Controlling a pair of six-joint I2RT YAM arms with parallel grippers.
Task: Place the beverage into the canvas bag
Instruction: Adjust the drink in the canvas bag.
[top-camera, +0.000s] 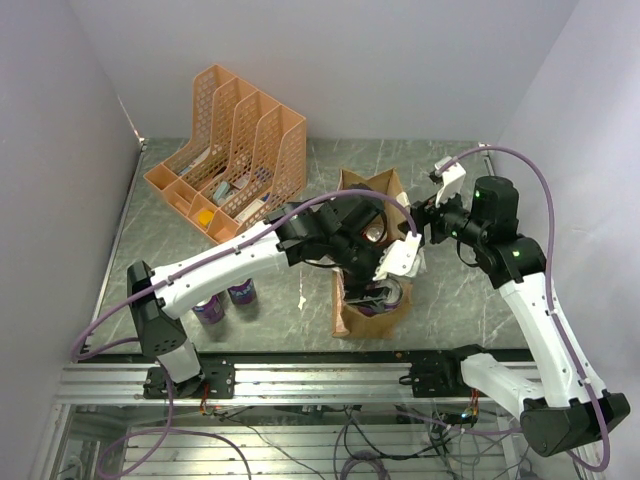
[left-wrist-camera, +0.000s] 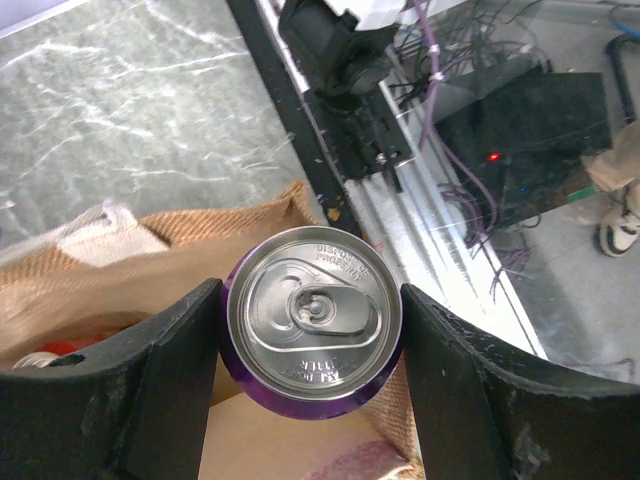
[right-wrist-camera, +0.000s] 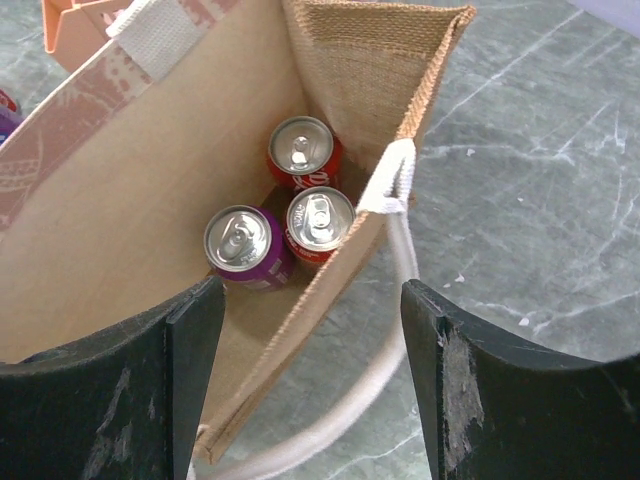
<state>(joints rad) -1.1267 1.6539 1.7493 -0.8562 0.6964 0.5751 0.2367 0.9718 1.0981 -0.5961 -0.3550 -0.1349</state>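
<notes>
The beverage is a purple can (left-wrist-camera: 312, 315) with a silver top, and my left gripper (left-wrist-camera: 310, 335) is shut on it, a black pad pressed to each side. In the top view the can (top-camera: 392, 297) hangs in that gripper (top-camera: 381, 292) over the near end of the tan canvas bag (top-camera: 352, 322). Below the can I see the bag's woven rim (left-wrist-camera: 180, 225). My right gripper (right-wrist-camera: 310, 340) stands open at the bag's far right side. The bag wall (right-wrist-camera: 130, 200) and white strap (right-wrist-camera: 395, 330) pass between its fingers untouched. Two red cans (right-wrist-camera: 318, 222) and a purple can (right-wrist-camera: 243, 245) stand inside.
An orange mesh file organiser (top-camera: 230, 150) stands at the back left. Two purple cans (top-camera: 210, 308) stand on the table near the left arm's base. The metal rail (top-camera: 330, 375) runs along the near edge, with cables below it.
</notes>
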